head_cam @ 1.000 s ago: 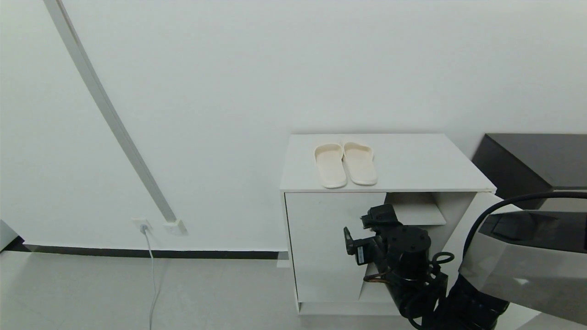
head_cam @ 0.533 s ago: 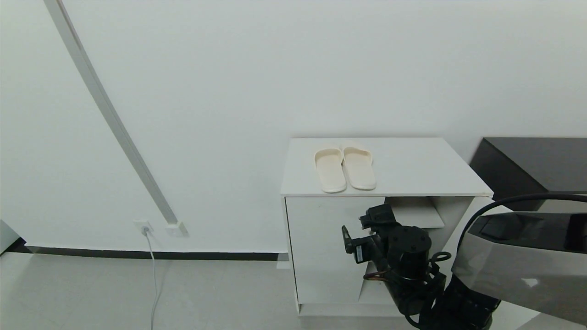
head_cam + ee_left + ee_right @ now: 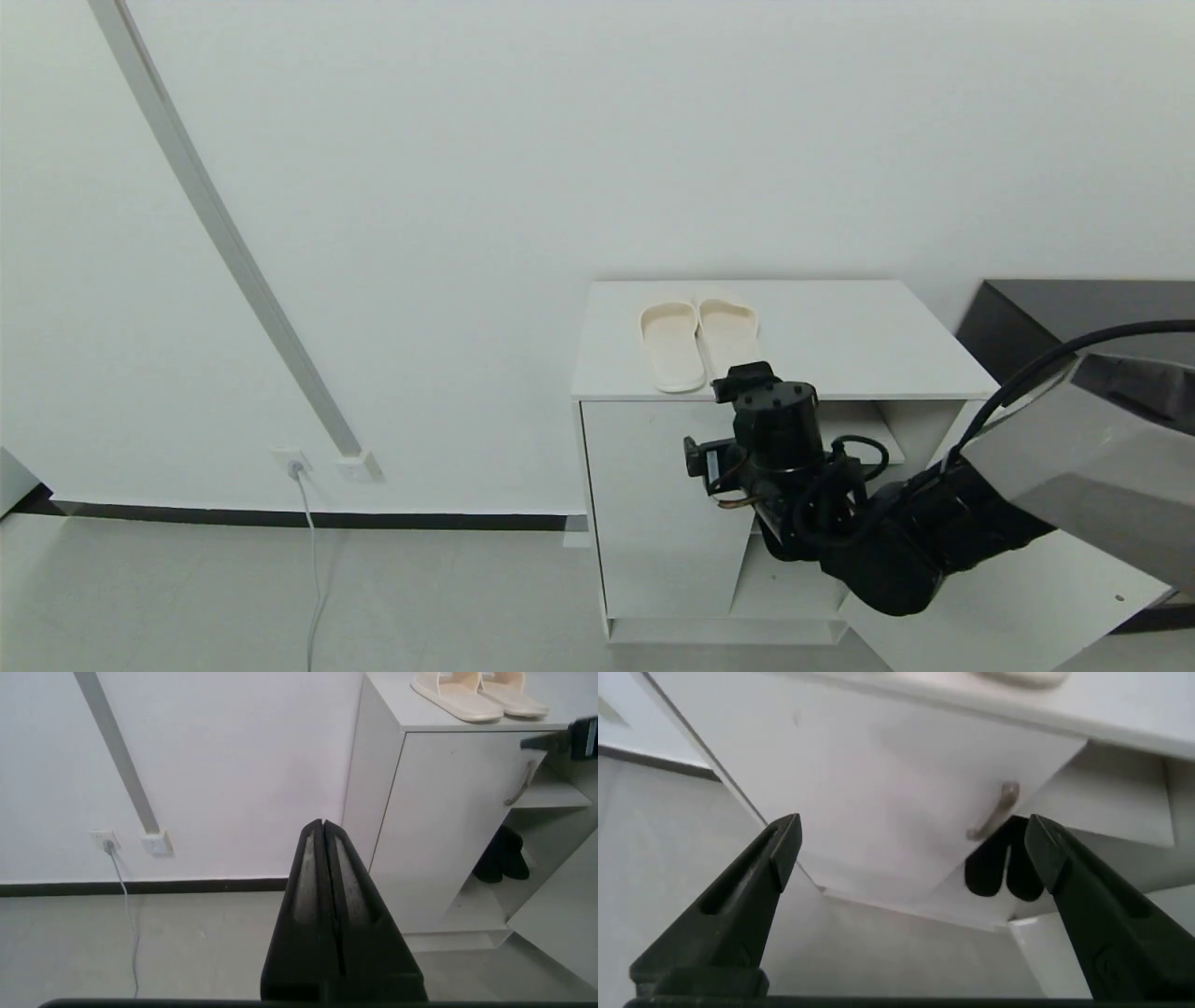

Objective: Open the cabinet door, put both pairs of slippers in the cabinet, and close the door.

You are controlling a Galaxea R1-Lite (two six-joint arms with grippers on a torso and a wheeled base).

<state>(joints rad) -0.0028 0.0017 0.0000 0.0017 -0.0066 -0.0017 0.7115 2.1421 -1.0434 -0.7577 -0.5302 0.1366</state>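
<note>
A white cabinet [image 3: 840, 345] stands against the wall, its left door [image 3: 653, 504] shut and its right door [image 3: 1008, 607] swung open. A cream pair of slippers [image 3: 700, 343] lies on top, also seen in the left wrist view [image 3: 481, 686]. A dark pair of slippers [image 3: 1004, 873] sits low inside the open half [image 3: 500, 854]. My right gripper [image 3: 913, 826] is open and empty, hanging in front of the left door's handle [image 3: 994, 810], near the cabinet's top edge [image 3: 742, 375]. My left gripper [image 3: 322, 833] is shut and empty, well away from the cabinet.
A wall socket with a hanging cable [image 3: 291, 462] and a slanted cable duct [image 3: 224, 233] lie left of the cabinet. A dark piece of furniture [image 3: 1074, 313] stands to the right. Bare floor [image 3: 280, 597] stretches to the left.
My right arm has moved slightly, bringing its gripper closer to the cabinet. The head view shifted slightly. The cream slippers have not moved.
</note>
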